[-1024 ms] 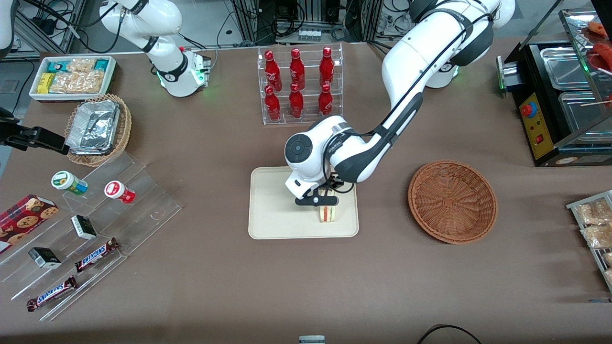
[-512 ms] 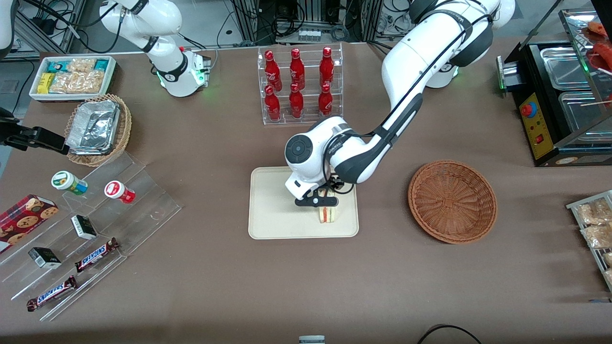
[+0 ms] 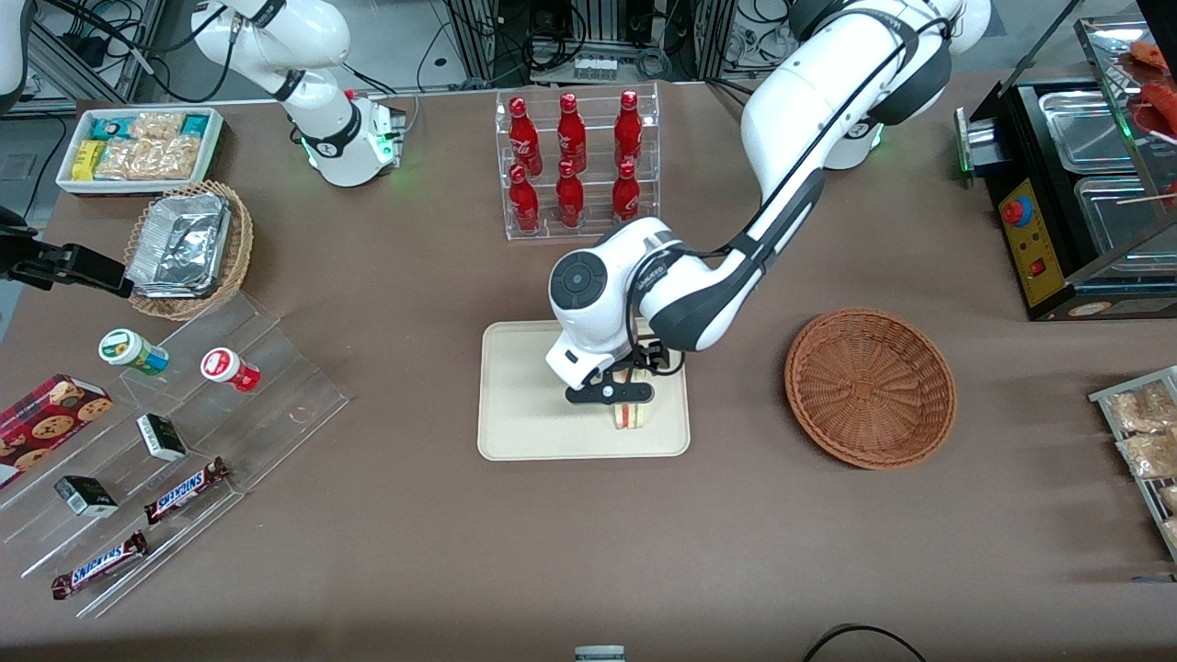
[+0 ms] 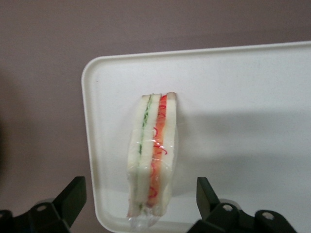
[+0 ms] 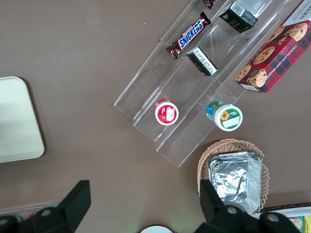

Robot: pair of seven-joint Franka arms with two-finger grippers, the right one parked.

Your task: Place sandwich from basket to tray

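A brown table point(image 3: 736, 515) carries the scene. The sandwich point(image 3: 630, 414) is stood on edge on the tray point(image 3: 524, 414), near the tray corner closest to the basket point(image 3: 870, 387) and the front camera. The gripper point(image 4: 141, 206) is held just above it, fingers spread wide and grasping nothing. The basket is seen holding nothing. The placing appears done; only the arm's withdrawal seems left.
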